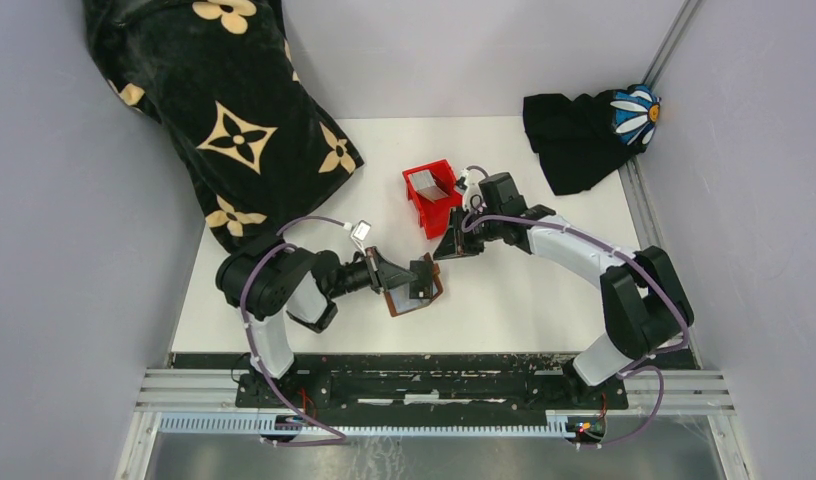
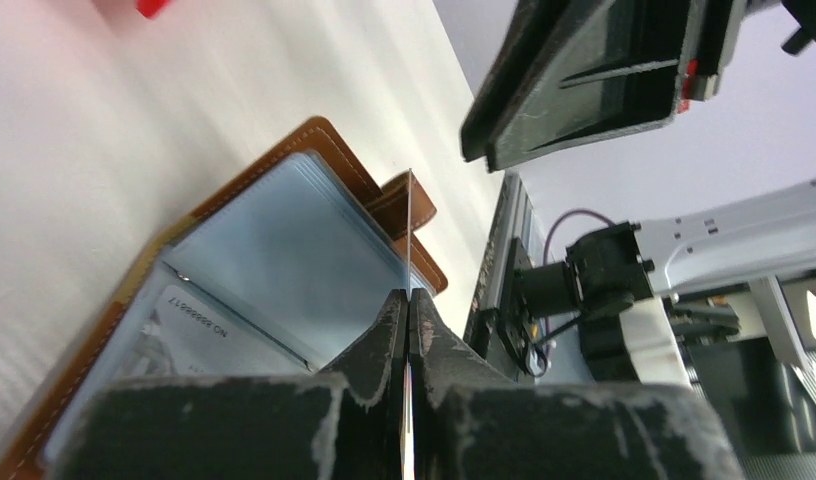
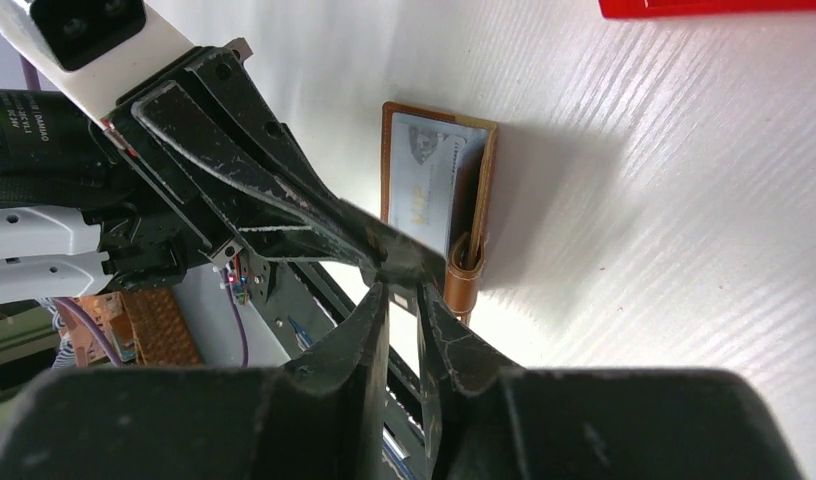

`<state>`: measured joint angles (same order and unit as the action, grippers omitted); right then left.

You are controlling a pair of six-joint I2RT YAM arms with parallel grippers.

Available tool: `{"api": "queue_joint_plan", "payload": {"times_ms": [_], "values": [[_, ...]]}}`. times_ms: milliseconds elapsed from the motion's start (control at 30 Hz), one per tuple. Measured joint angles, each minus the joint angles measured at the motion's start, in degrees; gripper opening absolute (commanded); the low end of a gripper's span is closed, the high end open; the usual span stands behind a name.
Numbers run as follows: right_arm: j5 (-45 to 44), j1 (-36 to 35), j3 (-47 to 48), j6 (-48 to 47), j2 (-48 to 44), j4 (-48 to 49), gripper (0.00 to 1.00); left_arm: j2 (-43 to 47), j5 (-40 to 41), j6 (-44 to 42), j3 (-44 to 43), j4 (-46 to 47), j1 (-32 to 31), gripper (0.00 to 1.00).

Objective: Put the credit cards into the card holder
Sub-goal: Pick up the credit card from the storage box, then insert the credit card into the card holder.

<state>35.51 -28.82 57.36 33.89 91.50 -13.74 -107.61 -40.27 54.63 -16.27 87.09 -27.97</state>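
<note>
Left gripper (image 2: 408, 300): clenched on a thin credit card (image 2: 409, 235). The left wrist view shows this card edge-on, standing over the open card holder (image 2: 319, 135); whether it touches the clear sleeves cannot be told. Right gripper (image 3: 399, 305): fingers parted by a narrow gap with nothing between them, close beside the left fingertips. The card holder lies open on the white table (image 1: 544, 290), near its centre, on the near side of the red bin (image 1: 421, 186). Writing: the left wrist view shows a sleeved card (image 2: 199, 325) printed "NO" and a row of digits too small to confirm. The right wrist view shows gold lettering on a card face, possibly "VIP", not certain. Only the top view shows a grey card (image 1: 432, 183) inside the bin, a black flower-patterned cloth (image 1: 214, 110) at far left, and a black daisy cloth (image 1: 594, 135) at far right.
</note>
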Motion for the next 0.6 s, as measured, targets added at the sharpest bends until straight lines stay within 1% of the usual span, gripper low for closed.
{"api": "queue_joint_plan", "payload": {"times_ms": [300, 433, 600], "values": [[-3.3, -1.4, 4.0, -1.81, -2.49, -3.02, 0.24, 3.63, 4.79, 0.2, 2.82, 0.0, 0.26, 0.03], [-5.77, -4.2, 5.49, -2.91, -2.47, -5.51, 0.24, 3.63, 5.99, 0.2, 3.39, 0.02, 0.26, 0.03], [-9.79, -8.85, 9.77, -4.87, -1.53, -8.63, 0.22, 4.15, 8.74, 0.2, 5.14, -0.44, 0.26, 0.03]]}}
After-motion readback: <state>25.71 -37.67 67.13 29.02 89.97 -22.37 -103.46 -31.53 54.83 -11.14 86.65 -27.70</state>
